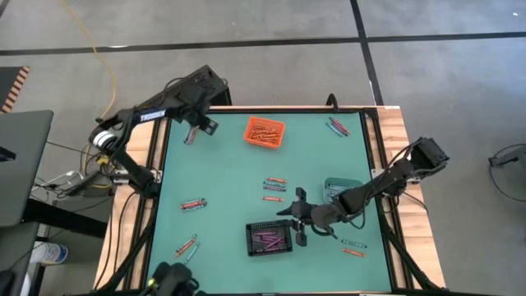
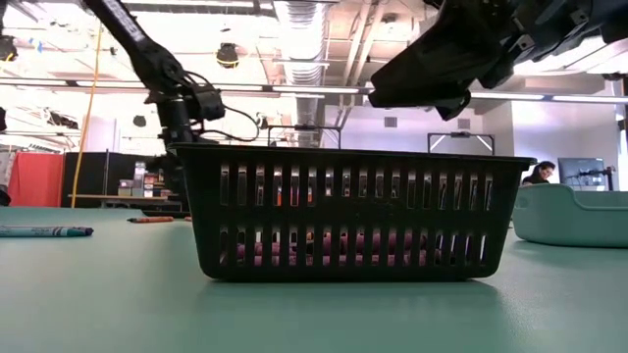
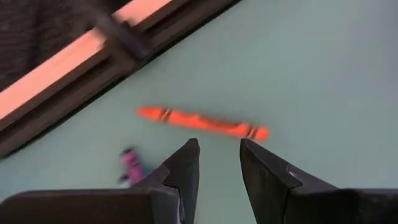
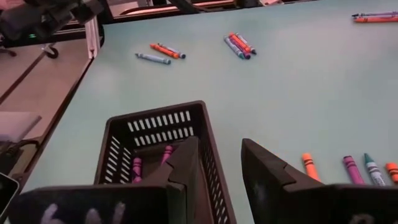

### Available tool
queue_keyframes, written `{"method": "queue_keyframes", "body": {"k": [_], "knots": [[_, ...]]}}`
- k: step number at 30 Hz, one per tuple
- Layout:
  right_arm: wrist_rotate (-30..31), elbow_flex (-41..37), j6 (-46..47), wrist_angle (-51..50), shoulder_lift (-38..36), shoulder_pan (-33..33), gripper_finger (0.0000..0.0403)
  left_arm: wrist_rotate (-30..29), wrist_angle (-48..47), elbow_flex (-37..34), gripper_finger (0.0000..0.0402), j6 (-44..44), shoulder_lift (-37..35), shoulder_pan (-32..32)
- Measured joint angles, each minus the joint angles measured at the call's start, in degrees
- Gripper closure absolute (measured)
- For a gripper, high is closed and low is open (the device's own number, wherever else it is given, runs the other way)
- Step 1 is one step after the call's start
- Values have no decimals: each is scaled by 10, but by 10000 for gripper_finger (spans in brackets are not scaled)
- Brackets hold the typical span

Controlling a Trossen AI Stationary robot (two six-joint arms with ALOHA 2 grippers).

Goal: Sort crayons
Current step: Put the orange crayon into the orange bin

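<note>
Above the far-right corner of the black bin (image 1: 269, 238), the right gripper (image 1: 299, 228) hangs with its fingers parted and nothing between them. Purple crayons (image 4: 138, 168) already lie inside this bin, the orange bin (image 1: 264, 132) holds orange crayons, and the teal bin (image 1: 340, 190) sits under the right forearm. Sorting appears partly done: loose crayons (image 1: 274, 187) remain scattered mid-table, near the left edge, at the far-right corner and near the right edge. The left gripper (image 3: 217, 163) hovers at the far-left edge, fingers narrowly apart and empty, just short of an orange crayon (image 3: 203, 122).
</note>
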Motion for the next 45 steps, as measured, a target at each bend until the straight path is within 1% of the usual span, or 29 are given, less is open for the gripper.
{"method": "queue_keyframes", "body": {"k": [3,7,14,19,25,30,38,43,45], "knots": [[0,0,0,0,0,0,285,20,-7,30,297,3,35,-7],[0,0,0,-5,0,-4,285,20,-12,55,297,13,58,-19],[0,0,5,-11,0,-4,285,17,-15,69,297,16,61,-35],[0,0,11,-11,0,-4,285,17,-47,69,297,10,61,-41],[0,0,12,-10,0,-4,285,17,-59,69,297,-25,61,-47],[0,0,15,-8,0,-4,285,9,-61,69,297,-31,61,-47],[1,0,17,-8,0,-4,285,5,-63,69,297,-96,61,-52],[1,0,17,-5,0,-4,285,5,-62,69,297,-108,61,-66],[1,0,16,2,0,-4,285,5,-65,69,297,-139,61,-69]]}}
